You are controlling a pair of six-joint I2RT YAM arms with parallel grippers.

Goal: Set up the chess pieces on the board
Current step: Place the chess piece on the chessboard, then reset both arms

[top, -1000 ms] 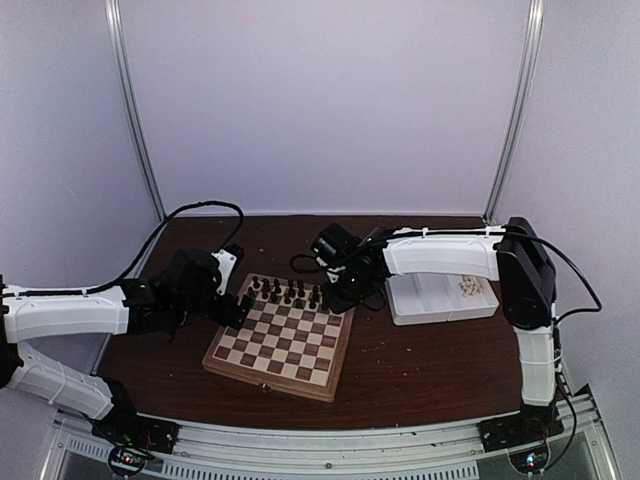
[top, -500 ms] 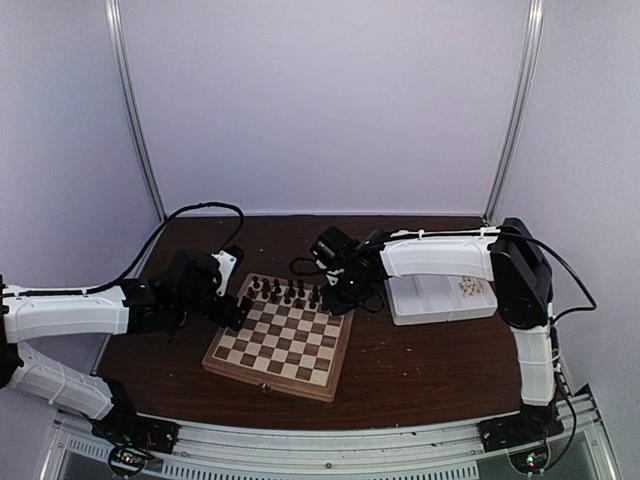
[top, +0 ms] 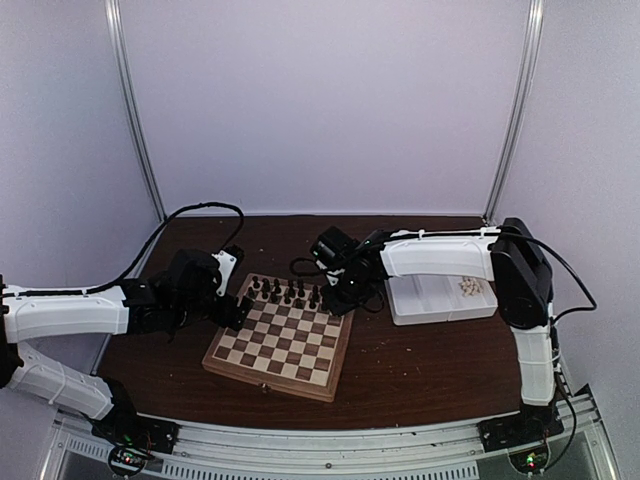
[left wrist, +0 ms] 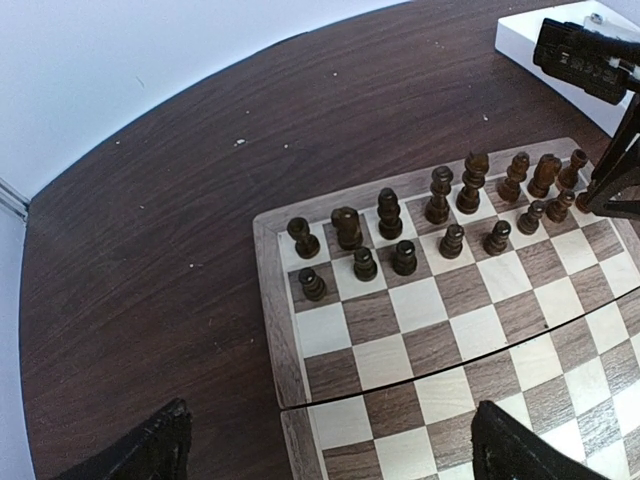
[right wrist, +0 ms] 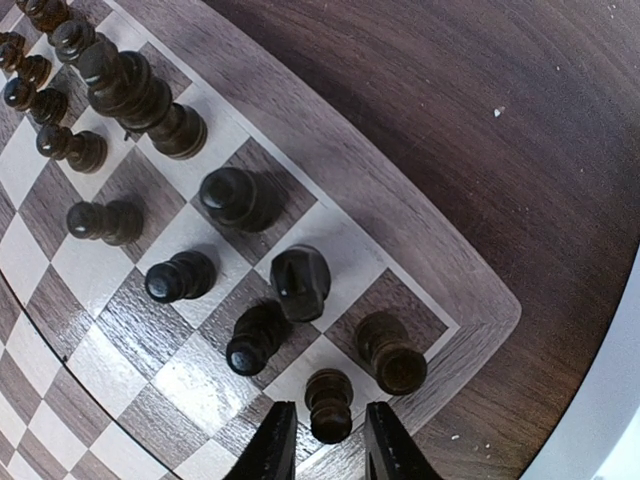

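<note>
The board (top: 280,348) lies in the middle of the table, with dark brown chess pieces (top: 285,292) in its two far rows and none on the squares nearer to me. My right gripper (top: 338,298) is at the board's far right corner. In the right wrist view its fingers (right wrist: 328,440) straddle a dark pawn (right wrist: 329,403) standing on the corner-side square, with a thin gap on each side. My left gripper (top: 240,308) is open and empty over the board's left edge (left wrist: 275,350), its fingertips (left wrist: 150,445) spread wide. Pale pieces (top: 467,287) lie in the tray.
A white compartment tray (top: 440,300) sits to the right of the board, close to my right arm. It also shows in the left wrist view (left wrist: 530,35). Black cables run along my arms. The walls stand close on the left, back and right.
My right gripper stayed at the board's far right corner and began to open. The left arm has not moved.
</note>
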